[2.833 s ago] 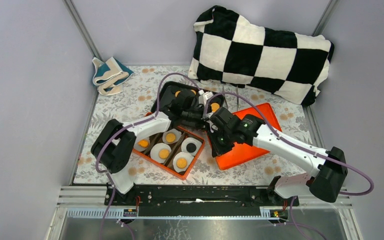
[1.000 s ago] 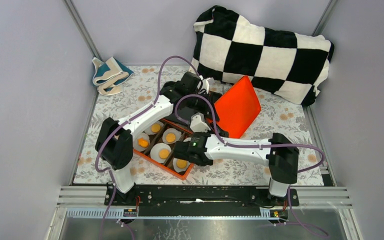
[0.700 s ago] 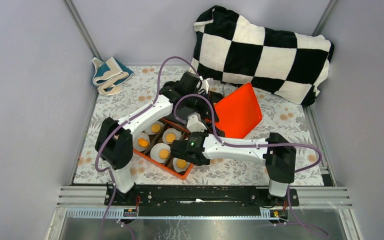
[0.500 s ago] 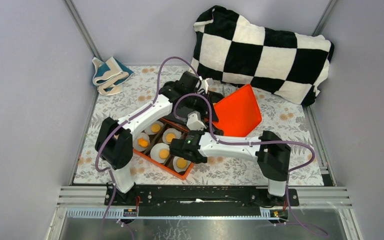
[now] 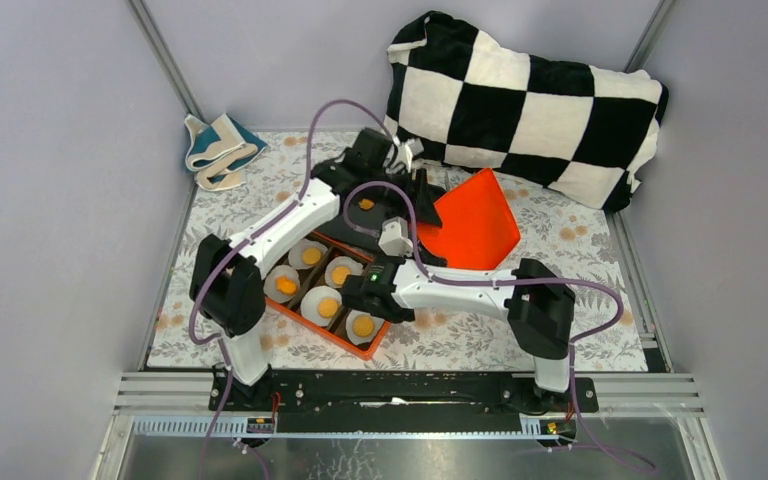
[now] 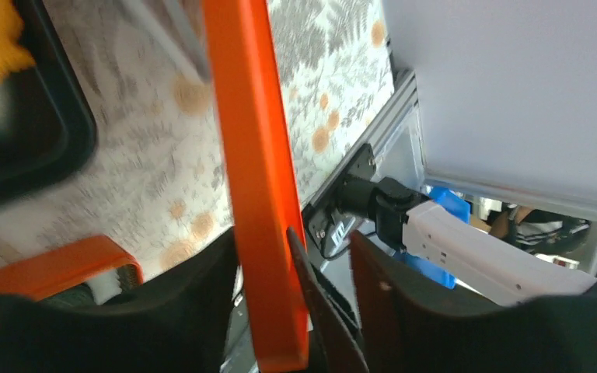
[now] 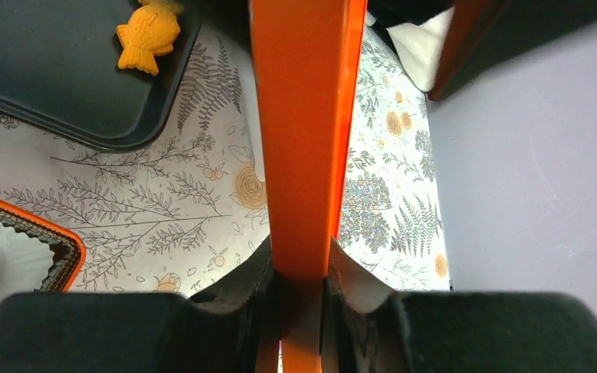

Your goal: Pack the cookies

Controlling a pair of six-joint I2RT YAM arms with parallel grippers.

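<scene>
An orange box [image 5: 385, 328] holds several orange-yellow cookies [image 5: 328, 306] in white paper liners. Its rim shows in the right wrist view [image 7: 64, 242]. Behind it a black tray [image 5: 348, 222] holds a fish-shaped cookie [image 7: 146, 35] that also shows from above [image 5: 365, 203]. The orange lid [image 5: 472, 225] stands tilted up on edge over the mat. My left gripper [image 5: 407, 172] is opening at its far edge [image 6: 264, 249]. My right gripper [image 5: 400, 235] is shut on its near edge [image 7: 299, 268].
A black-and-white checkered pillow [image 5: 530, 100] lies along the back right. A folded teal-and-cream cloth [image 5: 220, 148] lies at the back left. The floral mat [image 5: 570, 250] covers the table between grey walls. My right arm stretches across the front of the mat.
The lid went from lying flat at the right to standing tilted between both grippers. My right arm swung left toward the box. My left gripper moved a little toward the back.
</scene>
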